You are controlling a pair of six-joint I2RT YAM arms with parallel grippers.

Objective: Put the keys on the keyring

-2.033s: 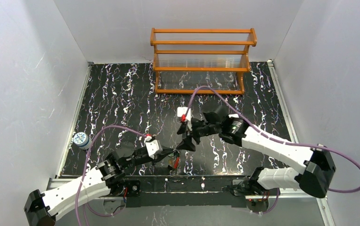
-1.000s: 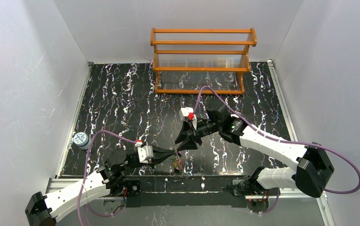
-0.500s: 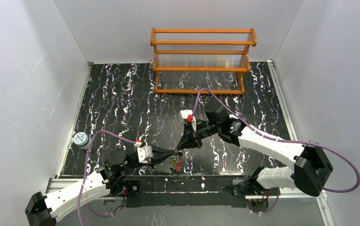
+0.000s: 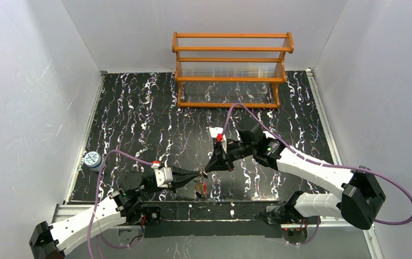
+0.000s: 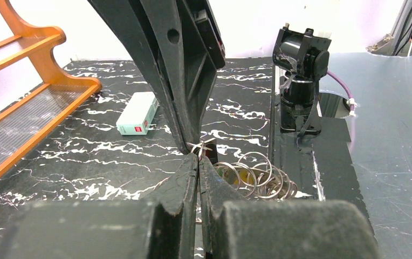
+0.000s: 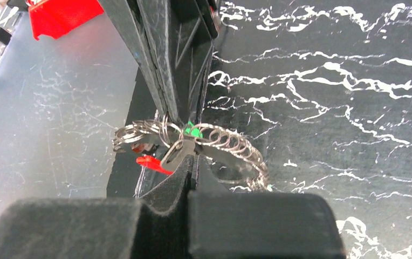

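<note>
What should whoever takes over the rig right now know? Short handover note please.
Left gripper: shut, pinching the keyring, a bunch of linked metal rings, near the front edge of the table.
Right gripper: shut, tips meeting the left's at the same spot, against a silver key; I cannot tell if it grips it.
Keys: a green head shows among the rings; a red and a yellow one show too.
Done: both arms are at the bunch. Whether any key is threaded is unclear.
Left: thread the keys on, then check in the wrist views.
</note>
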